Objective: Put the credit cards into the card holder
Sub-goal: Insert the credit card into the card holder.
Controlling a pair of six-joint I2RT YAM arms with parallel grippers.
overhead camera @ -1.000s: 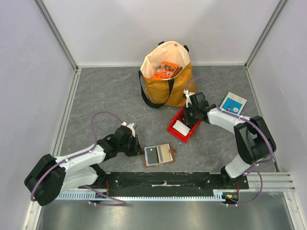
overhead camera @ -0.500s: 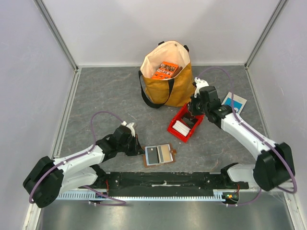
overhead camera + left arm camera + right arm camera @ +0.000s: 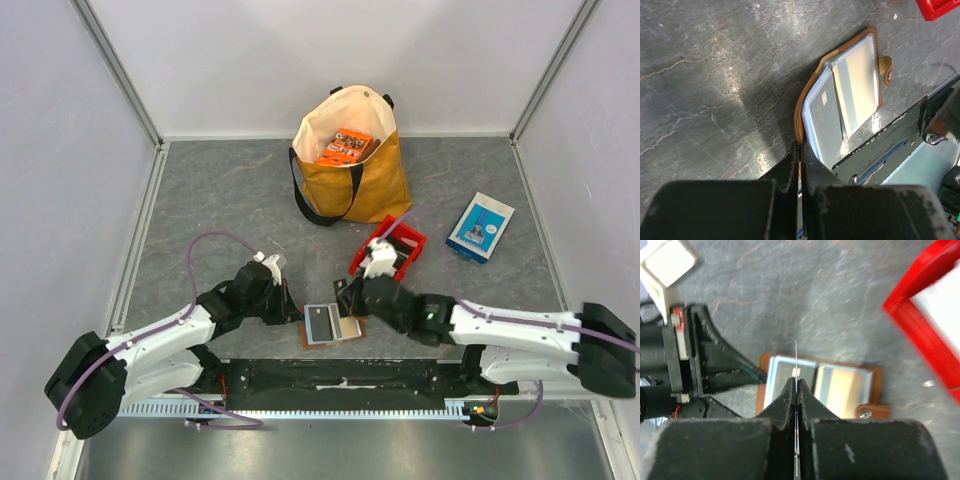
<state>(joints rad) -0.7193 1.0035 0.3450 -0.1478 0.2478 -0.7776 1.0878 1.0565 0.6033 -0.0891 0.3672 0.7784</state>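
Pinching thin flat card [image 3: 796, 357] beside leather holder [image 3: 841, 386]

R hand [image 3: 796, 386], card [image 3: 796, 357]: bin [image 3: 920, 315] to holder [image 3: 845, 385]

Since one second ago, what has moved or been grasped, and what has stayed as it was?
The right gripper left the red bin and swung toward the near edge, over the open card holder; its jaws have shut on a credit card, held edge-on. The left gripper stays shut on the card holder's edge. The bag, the blue-and-white box and the bin have not moved.
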